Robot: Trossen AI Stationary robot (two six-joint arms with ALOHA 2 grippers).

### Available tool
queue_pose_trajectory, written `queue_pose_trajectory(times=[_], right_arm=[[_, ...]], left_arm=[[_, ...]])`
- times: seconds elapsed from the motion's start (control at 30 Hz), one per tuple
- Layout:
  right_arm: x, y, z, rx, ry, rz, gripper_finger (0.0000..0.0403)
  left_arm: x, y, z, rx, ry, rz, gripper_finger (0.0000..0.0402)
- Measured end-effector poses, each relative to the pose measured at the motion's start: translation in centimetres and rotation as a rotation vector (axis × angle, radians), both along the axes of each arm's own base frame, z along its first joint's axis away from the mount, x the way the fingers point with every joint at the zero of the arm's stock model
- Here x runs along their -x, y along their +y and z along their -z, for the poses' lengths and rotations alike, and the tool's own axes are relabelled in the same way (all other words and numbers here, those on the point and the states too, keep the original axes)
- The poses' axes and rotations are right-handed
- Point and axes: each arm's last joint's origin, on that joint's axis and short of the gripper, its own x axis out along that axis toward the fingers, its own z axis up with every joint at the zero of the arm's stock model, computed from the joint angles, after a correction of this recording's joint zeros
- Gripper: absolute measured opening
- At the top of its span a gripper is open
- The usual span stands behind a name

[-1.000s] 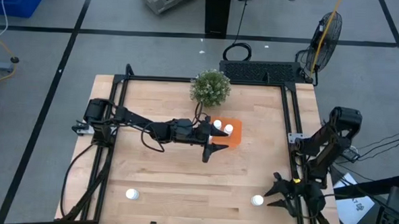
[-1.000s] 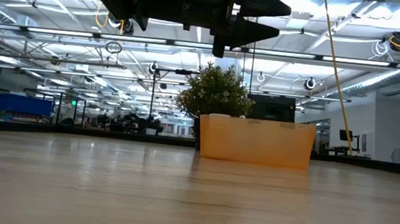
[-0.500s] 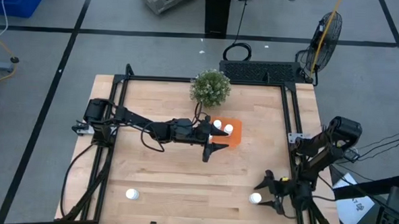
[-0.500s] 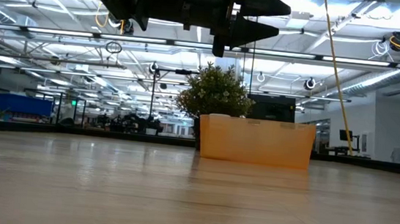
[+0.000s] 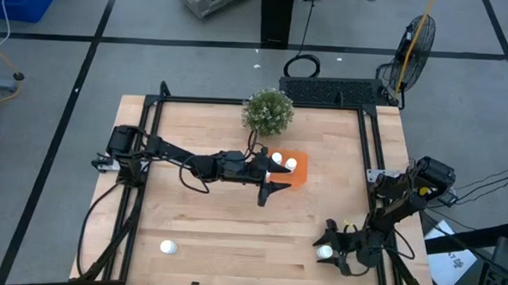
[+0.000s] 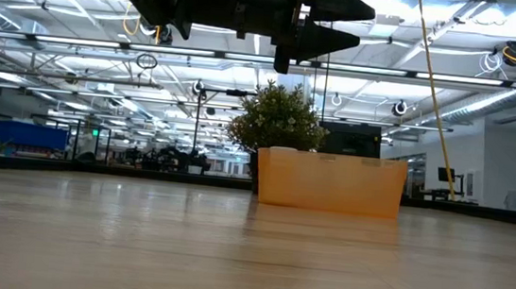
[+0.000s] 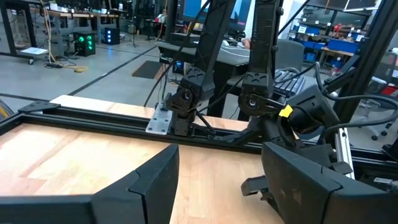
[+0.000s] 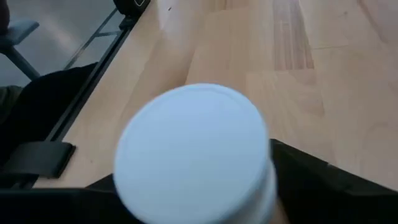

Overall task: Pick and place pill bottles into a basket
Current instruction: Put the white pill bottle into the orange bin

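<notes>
Right gripper [image 5: 326, 251] spread open around pill bottle [image 5: 325, 252], lower right of high view; bottle could be knocked over if closed off-centre. Left gripper [image 5: 272, 184] open, beside basket [image 5: 297, 176], frame centre

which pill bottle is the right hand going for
The bottle near the table's front right corner: it sits between the open fingers of the right hand. The front-left bottle stands alone, and two bottles already lie in the basket.
</notes>
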Motion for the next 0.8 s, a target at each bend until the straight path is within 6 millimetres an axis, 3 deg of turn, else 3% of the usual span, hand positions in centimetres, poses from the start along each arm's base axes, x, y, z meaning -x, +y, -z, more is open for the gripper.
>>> queue_pose_trajectory(times=[0.23,0.5,0.67,0.8], right_arm=[[0.2,0.0,0.1,-0.011,0.029,-0.020,0.0159],[-1.1,-0.6,0.0,0.021,0.022,-0.044,0.0159],[-2.9,-1.4,-0.5,0.068,-0.060,-0.053,0.0180],[-4.7,-2.6,-0.9,0.106,-0.115,-0.024,0.0171]], left_arm=[[0.0,0.0,0.0,0.000,0.000,0.000,0.0234],[0.0,0.0,0.0,0.002,-0.001,0.000,0.0228],[0.0,0.0,0.0,0.021,-0.003,-0.002,0.0228],[0.0,0.1,0.1,0.139,0.014,-0.005,0.0226]])
